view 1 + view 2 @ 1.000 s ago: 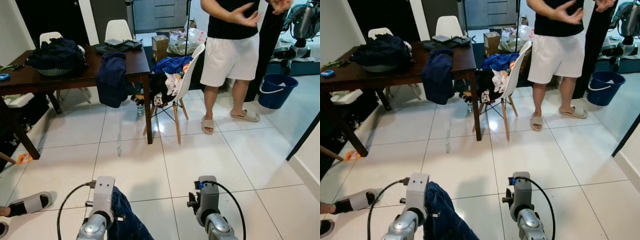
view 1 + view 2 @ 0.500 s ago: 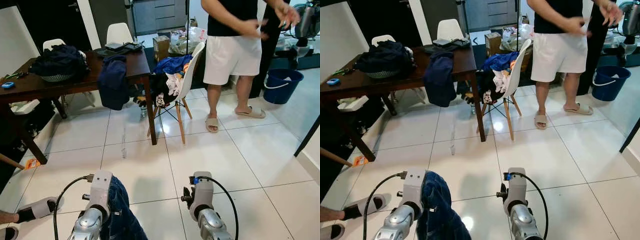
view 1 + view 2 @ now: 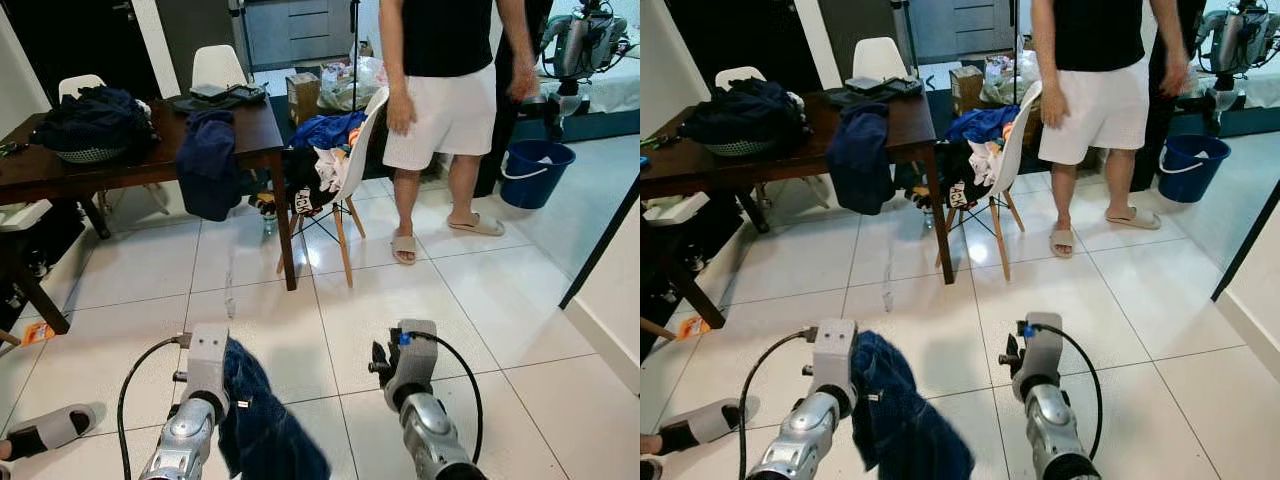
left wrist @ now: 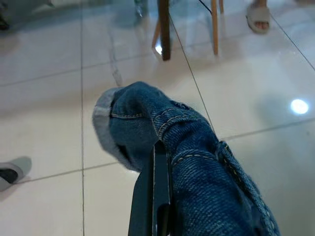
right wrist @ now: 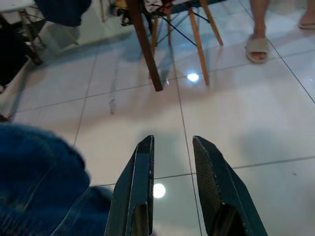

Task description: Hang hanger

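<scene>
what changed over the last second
The person lowered both hands from chest height to their sides. The camera view shifted, so the room only appears to move. The left gripper stays shut on the denim garment; the right gripper stays open, holding nothing.

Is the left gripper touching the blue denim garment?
Touching. In the left wrist view the left gripper has its black fingers shut on a fold of the denim garment, which drapes over them.
</scene>
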`<state>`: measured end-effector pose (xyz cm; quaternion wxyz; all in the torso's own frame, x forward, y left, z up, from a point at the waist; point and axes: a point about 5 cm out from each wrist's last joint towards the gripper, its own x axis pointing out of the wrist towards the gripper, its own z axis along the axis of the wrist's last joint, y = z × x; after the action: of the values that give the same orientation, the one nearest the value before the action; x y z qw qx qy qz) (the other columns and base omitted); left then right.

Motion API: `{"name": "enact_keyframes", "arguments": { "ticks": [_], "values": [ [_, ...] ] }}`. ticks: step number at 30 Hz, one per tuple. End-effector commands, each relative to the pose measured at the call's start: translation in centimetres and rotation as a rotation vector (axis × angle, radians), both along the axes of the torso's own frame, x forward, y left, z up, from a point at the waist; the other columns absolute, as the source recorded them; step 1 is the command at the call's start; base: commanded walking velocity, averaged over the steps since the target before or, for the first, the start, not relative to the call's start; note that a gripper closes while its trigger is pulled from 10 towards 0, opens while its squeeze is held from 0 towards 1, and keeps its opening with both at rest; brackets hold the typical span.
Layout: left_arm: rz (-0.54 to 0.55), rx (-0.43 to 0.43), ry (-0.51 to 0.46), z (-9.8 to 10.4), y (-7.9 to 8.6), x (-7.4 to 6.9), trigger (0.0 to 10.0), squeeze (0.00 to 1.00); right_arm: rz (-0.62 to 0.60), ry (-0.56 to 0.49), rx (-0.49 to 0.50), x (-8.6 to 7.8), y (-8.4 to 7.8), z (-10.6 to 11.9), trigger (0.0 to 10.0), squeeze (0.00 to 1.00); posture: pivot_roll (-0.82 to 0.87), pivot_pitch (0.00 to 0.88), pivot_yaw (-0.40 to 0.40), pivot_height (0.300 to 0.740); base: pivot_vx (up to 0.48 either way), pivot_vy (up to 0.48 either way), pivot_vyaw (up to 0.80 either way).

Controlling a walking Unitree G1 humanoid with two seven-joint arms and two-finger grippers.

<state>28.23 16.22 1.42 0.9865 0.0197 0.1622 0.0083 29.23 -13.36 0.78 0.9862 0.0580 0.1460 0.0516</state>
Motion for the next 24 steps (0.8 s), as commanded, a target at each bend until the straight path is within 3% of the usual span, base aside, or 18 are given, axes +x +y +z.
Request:
{"name": "enact_keyframes", "arguments": {
  "ticks": [1,12,24],
  "values": [
    [0.03,0.017,-0.06,1.2,0.8,0.6,10.0,0.0,0.047,0.008,-0.009,0.0,0.8,0.0,10.0,0.0,0.0,0.0,0.024,0.74,0.0,0.0,0.0],
    [0.013,0.003,-0.146,3.4,0.1,1.5,10.0,0.0,0.082,-0.055,-0.016,1.8,0.7,2.0,10.0,0.0,-0.01,0.0,0.002,0.74,0.0,0.0,0.0],
    [0.046,-0.019,-0.166,3.7,0.2,1.3,10.0,0.0,0.067,-0.092,-0.007,2.5,0.0,2.9,10.0,0.0,-0.03,0.0,-0.006,0.74,0.044,0.0,0.0]
  ]
}}
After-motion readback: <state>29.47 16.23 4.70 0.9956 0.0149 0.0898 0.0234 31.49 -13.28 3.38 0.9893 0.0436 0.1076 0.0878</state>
